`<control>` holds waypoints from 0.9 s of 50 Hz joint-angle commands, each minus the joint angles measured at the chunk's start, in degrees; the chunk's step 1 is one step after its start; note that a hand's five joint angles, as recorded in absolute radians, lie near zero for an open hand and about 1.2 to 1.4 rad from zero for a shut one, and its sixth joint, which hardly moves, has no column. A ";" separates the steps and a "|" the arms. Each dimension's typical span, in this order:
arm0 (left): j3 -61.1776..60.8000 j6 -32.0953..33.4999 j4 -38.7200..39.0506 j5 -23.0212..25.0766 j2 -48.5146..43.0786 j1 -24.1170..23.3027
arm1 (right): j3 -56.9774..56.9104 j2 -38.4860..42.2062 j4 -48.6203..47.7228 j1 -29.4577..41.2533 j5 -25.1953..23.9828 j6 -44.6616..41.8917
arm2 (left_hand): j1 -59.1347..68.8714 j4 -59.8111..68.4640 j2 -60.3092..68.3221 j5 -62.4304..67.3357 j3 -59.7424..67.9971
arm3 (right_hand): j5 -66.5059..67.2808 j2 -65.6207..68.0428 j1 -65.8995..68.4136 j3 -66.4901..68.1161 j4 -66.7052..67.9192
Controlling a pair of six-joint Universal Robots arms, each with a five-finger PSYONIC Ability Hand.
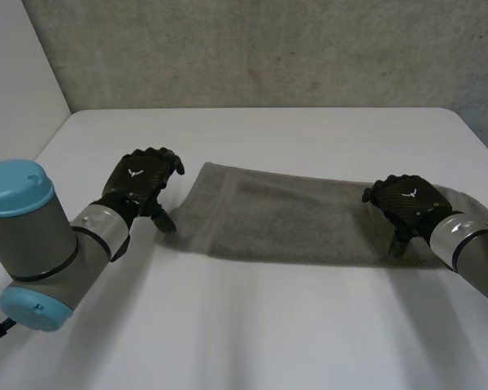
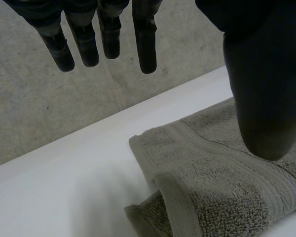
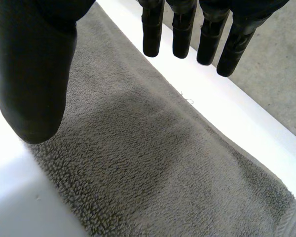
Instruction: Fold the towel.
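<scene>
Grey terry towel lies stretched along the white desk; black left hand beside one end, black right hand over the other, both with fingers apart, gripping nothing.

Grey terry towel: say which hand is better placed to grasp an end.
Right, probably. The open right hand hangs over one end of the grey terry towel, thumb by its near edge, fingers toward its far edge. The open left hand sits beside the other end, over the white table.

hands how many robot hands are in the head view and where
2. The left hand is beside the left end of the towel, fingers open; the right hand is over its right end, fingers open too.
</scene>
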 commanded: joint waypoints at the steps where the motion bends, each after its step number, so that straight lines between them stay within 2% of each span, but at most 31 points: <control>1: -0.01 -0.59 0.68 0.68 -0.45 -0.25 | -1.14 0.16 -0.28 0.51 0.87 0.88 | 2.62 2.55 2.93 3.31 3.40 | 14.99 11.36 12.37 19.13 16.94; 6: -0.01 -0.59 0.76 0.68 -0.45 -0.25 | -1.32 0.25 -0.28 0.51 0.79 0.88 | 8.85 8.78 9.16 9.53 9.62 | 17.26 13.63 14.64 21.40 19.21; 12: 0.17 -0.59 0.68 0.60 -0.45 -0.25 | -1.32 0.51 -0.19 0.51 1.05 0.79 | 3.66 3.59 3.97 4.34 4.44 | 4.48 0.85 1.86 8.61 6.43; 21: 0.17 -0.51 0.41 0.68 -0.71 -0.34 | -3.26 1.48 0.60 0.42 1.49 -1.50 | 2.12 2.05 2.43 2.80 2.90 | 5.82 2.18 3.19 9.95 7.77; 28: 0.96 -0.42 0.06 0.60 -2.38 -0.95 | -6.50 2.62 5.08 -6.68 1.84 -6.67 | -0.74 -0.81 -0.43 -0.06 0.04 | 5.48 1.85 2.86 9.62 7.43; 32: 0.96 -0.33 0.06 0.60 -2.47 -1.22 | -7.91 3.32 6.23 -8.37 1.84 -8.35 | -1.25 -1.31 -0.93 -0.56 -0.47 | 5.31 1.68 2.69 9.45 7.26; 38: 1.22 3.62 0.06 0.51 -4.05 -1.75 | -11.43 6.31 8.86 -10.83 1.93 -9.14 | -1.58 -1.65 -1.27 -0.90 -0.80 | 5.31 1.68 2.69 9.45 7.26; 45: 2.27 9.33 -0.03 -0.19 -6.77 -3.42 | -16.34 8.77 18.78 -15.04 1.67 -11.95 | -0.41 -0.48 -0.10 0.28 0.37 | 6.32 2.68 3.70 10.45 8.27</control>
